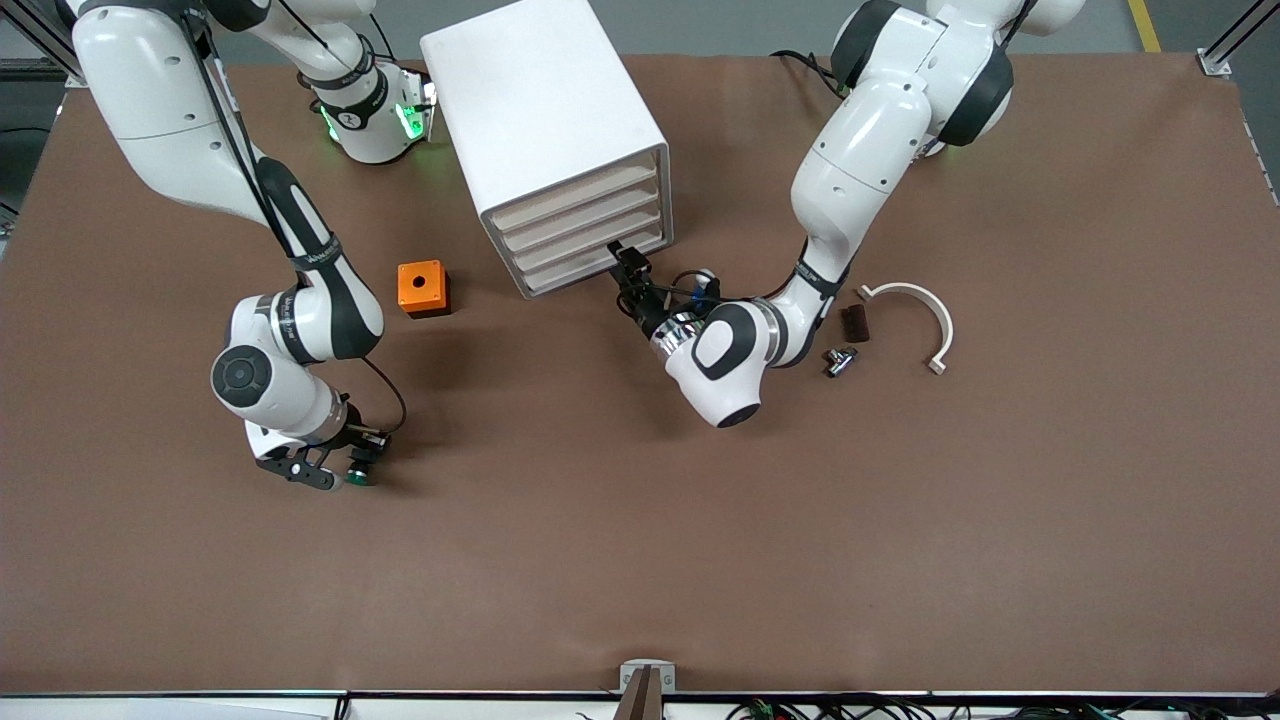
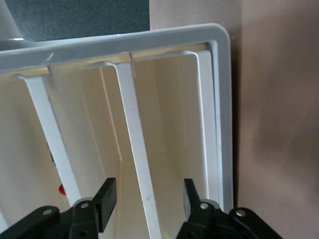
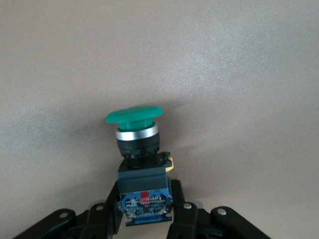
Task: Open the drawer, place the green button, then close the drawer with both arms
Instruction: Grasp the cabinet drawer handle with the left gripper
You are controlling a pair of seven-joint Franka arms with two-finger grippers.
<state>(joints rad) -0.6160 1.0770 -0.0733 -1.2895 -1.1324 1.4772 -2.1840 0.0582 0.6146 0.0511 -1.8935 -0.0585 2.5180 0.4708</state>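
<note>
The white cabinet (image 1: 545,110) stands at the table's middle with all four drawers shut. My left gripper (image 1: 626,262) is at the front of the lowest drawer (image 1: 585,270), at the end toward the left arm. In the left wrist view my left gripper (image 2: 149,199) is open, and a white lip of the drawer front (image 2: 169,149) lies between the fingers (image 2: 106,198) without touching them. My right gripper (image 1: 340,468) is low over the table near the right arm's end. It is shut (image 3: 144,206) on the blue body of the green-capped button (image 3: 139,149), which also shows in the front view (image 1: 358,474).
An orange box with a hole (image 1: 423,288) sits beside the cabinet toward the right arm. Toward the left arm's end lie a white curved piece (image 1: 915,310), a small dark block (image 1: 855,322) and a small metal part (image 1: 840,360).
</note>
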